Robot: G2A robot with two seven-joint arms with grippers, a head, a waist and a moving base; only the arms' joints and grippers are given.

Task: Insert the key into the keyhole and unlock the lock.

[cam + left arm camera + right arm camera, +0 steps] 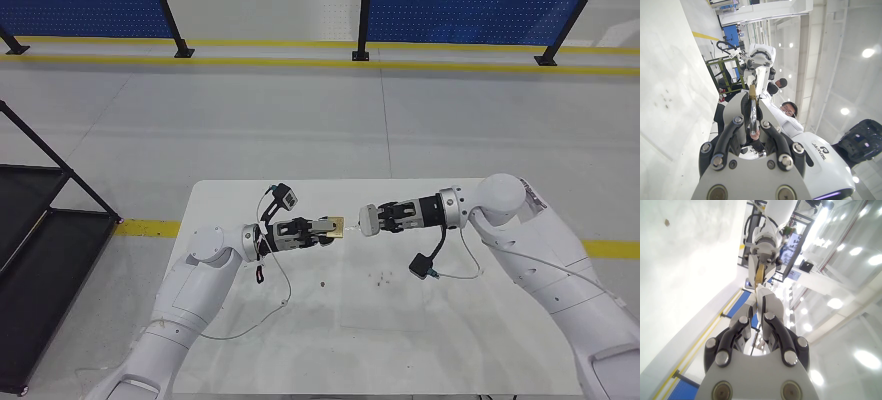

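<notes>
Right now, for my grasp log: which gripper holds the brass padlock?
The left gripper: its fingers clamp the brass padlock by its silver shackle, while the right gripper is at its other end.

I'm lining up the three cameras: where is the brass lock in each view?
Top view: lock over the middle of the white table.
Left wrist view: lock clamped in the left pincer.
Right wrist view: lock just beyond the right pincer.
Shared landmark: the white table.

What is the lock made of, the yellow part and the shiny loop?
The lock body looks like brass: golden yellow, softly shiny. The loop looks like steel, maybe chrome-plated: silvery, with bright mirror-like glints.
</notes>
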